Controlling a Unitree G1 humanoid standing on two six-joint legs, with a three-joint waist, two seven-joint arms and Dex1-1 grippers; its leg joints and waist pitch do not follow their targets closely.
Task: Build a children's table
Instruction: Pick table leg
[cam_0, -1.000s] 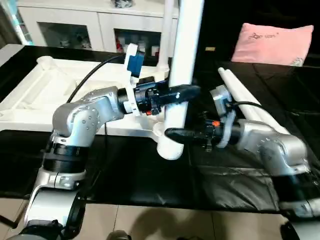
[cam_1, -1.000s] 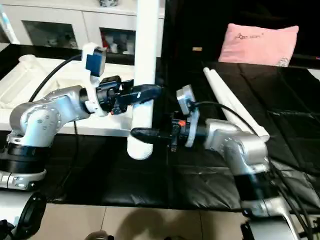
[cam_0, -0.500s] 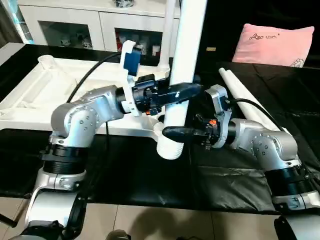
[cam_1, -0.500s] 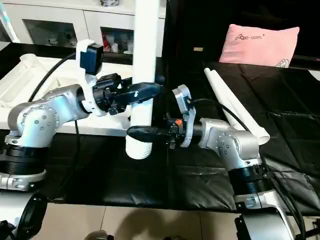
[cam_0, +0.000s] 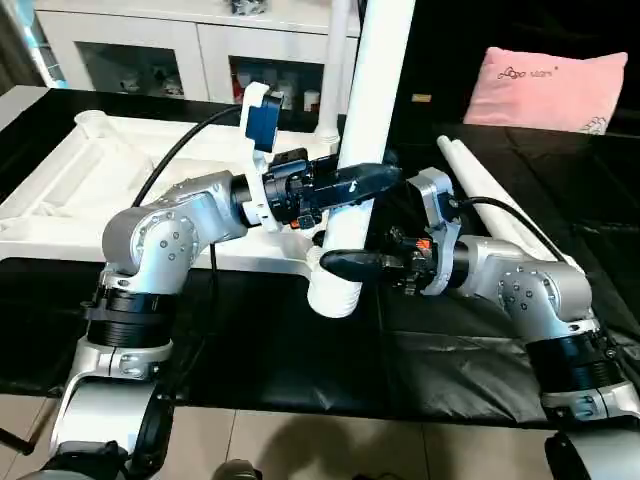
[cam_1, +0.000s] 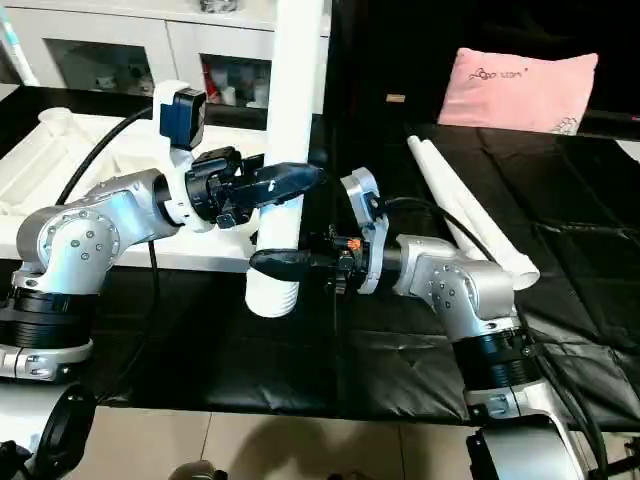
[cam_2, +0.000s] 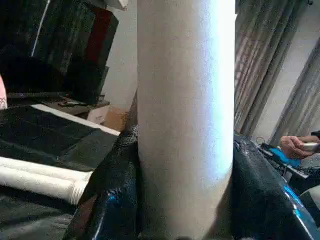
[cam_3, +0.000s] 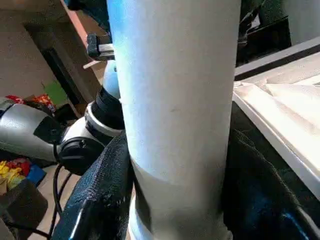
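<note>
White tapered round leg, smooth plastic, stands upright, clenched by left tool and right tool.

Upright leg blocks centre — tabletop behind, black mat open

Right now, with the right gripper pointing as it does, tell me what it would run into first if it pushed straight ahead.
The white leg. The right gripper points across at it, low on the shaft, and the right wrist view shows its fingers on both sides of the leg. Beyond that probably the left arm, though depth is unclear.
</note>
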